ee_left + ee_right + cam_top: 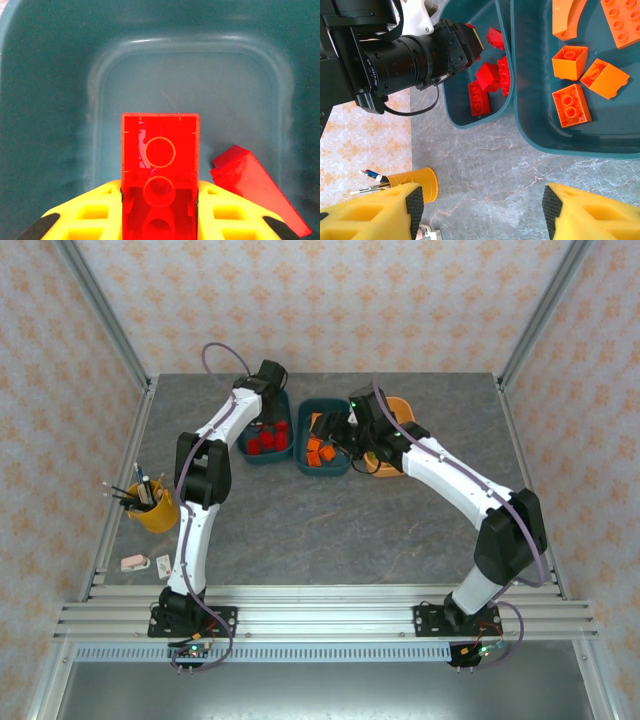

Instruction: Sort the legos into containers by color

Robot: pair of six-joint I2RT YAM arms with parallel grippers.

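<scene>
A grey marbled surface point(330, 530) carries everything. The white-and-black left arm point(205, 470) reaches to the far left, and the matching right arm point(460, 475) bends in toward the middle.

Three shallow rounded plastic tubs stand side by side at the far end: a dark teal left tub point(262, 457), a dark teal middle tub point(322, 470) and an orange right tub point(400, 405). A small yellow pen cup point(152, 508) stands well apart, near the left edge.

The left jaws hang inside the left tub, their yellow fingers point(90, 215) clamped on a red rectangular plastic brick point(160, 150) above the tub's floor. The right jaws stand apart with nothing between the yellow fingers point(380, 210), over the middle tub.

A red wedge-shaped brick point(255, 187) lies on the left tub's floor, among other red bricks point(487, 82). Several orange bricks point(571, 102) lie in the middle tub.
</scene>
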